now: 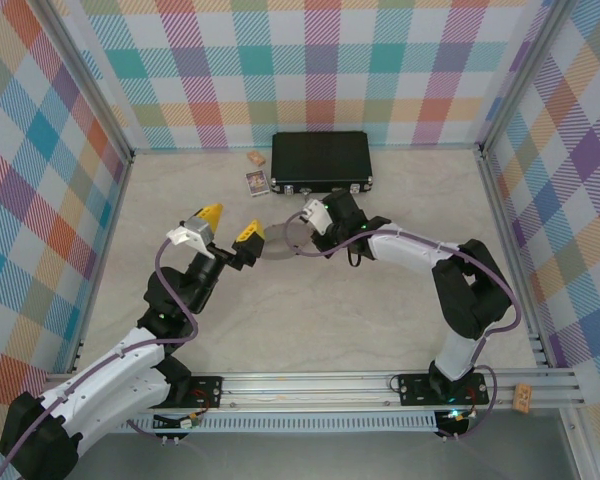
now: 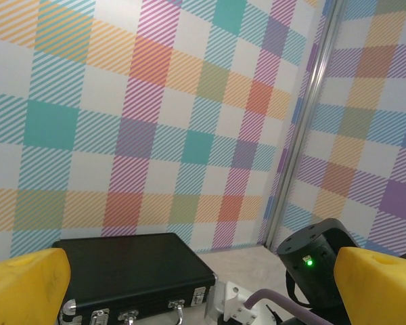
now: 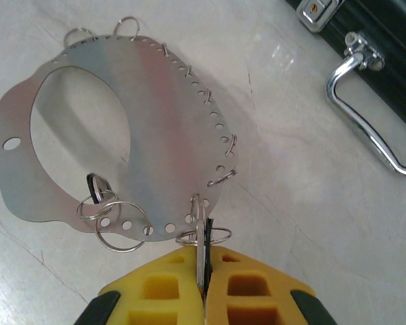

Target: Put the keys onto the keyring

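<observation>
— Table point(image 1: 330, 330), black case point(image 1: 320, 160) at the back?
— Yes. Left gripper point(image 1: 230, 228) high above the table, jaws wide apart
— Right gripper point(image 3: 203, 274)?
— Jaws clamped on one key point(image 3: 200, 233) at the rim of the keyring, held off the table before the case; other key point(image 3: 95, 184) among rings at its inner edge

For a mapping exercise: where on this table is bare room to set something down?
Bare tabletop lies between left arm and right arm near the rail, right of the black case, and along the left wall. Crowded: the centre, where right tool, pinching a key, is at the keyring, and around the cards.
</observation>
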`<state>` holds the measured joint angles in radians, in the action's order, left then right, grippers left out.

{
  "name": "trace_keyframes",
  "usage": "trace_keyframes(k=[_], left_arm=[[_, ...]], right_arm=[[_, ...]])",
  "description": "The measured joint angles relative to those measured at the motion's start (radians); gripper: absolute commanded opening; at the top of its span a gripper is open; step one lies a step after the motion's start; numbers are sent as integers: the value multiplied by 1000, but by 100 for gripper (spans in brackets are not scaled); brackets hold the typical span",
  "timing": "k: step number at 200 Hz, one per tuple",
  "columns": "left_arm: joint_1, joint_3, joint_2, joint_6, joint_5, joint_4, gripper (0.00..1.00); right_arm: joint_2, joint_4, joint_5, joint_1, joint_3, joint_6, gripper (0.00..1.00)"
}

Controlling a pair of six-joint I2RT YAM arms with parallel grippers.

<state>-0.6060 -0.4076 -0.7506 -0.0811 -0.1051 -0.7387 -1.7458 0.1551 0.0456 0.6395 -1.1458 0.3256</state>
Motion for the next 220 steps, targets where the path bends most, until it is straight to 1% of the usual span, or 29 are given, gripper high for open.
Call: trace_keyframes(k=[41, 101, 174, 220], left_arm=[[0, 0, -9, 0, 8, 0, 100], [0, 0, -9, 0, 8, 0, 100], [0, 10, -15, 0, 7, -23, 100], [0, 13, -15, 0, 6, -23, 100]], right_arm=[[-8, 62, 4, -11, -2, 4, 0], [-117, 198, 23, -13, -76, 4, 0], [-127, 320, 27, -23, -105, 1, 0], [-145, 388, 53, -32, -133, -5, 0]])
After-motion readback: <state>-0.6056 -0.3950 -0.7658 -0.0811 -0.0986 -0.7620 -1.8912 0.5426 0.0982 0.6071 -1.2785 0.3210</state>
